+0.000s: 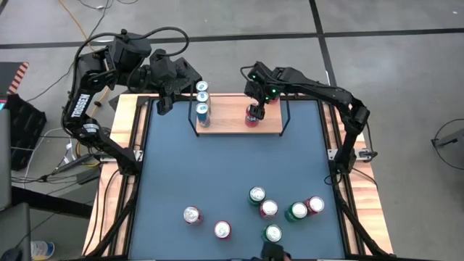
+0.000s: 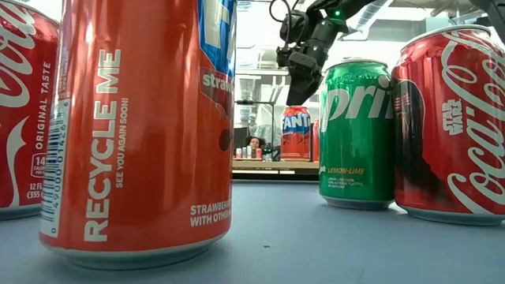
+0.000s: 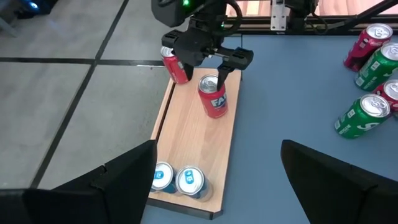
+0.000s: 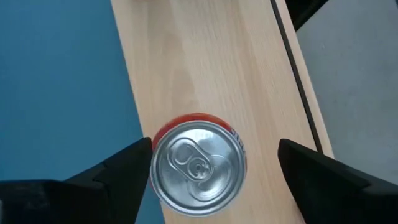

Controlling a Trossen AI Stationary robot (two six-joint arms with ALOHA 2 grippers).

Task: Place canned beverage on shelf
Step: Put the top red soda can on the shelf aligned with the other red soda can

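The shelf [image 1: 232,116], a light-wood board with black wire ends, lies along the table's far edge. A red Fanta can [image 3: 213,98] stands upright on its bottom on the board. My right gripper [image 3: 205,70] hangs open just above it, one finger on either side of the can's top [image 4: 196,165]. A second red can [image 3: 176,65] stands toward the shelf's right end, behind that gripper. Three blue-topped cans [image 1: 202,98] stand at the left end. My left gripper [image 1: 165,103] waits open in the air off the shelf's left end. My right gripper comes at the red Fanta can from above, slanting down, its fingers astride the upper part. One finger [image 4: 134,165] lies close against the can's side wall [image 4: 155,146]; I cannot tell whether it touches. The other finger stands clear.
Several red and green cans [image 1: 269,209] stand near the table's front edge, two more [image 1: 192,214] to their left. The blue table top [image 1: 217,167] between them and the shelf is bare. A black wire frame [image 1: 288,116] rises at the shelf's right end.
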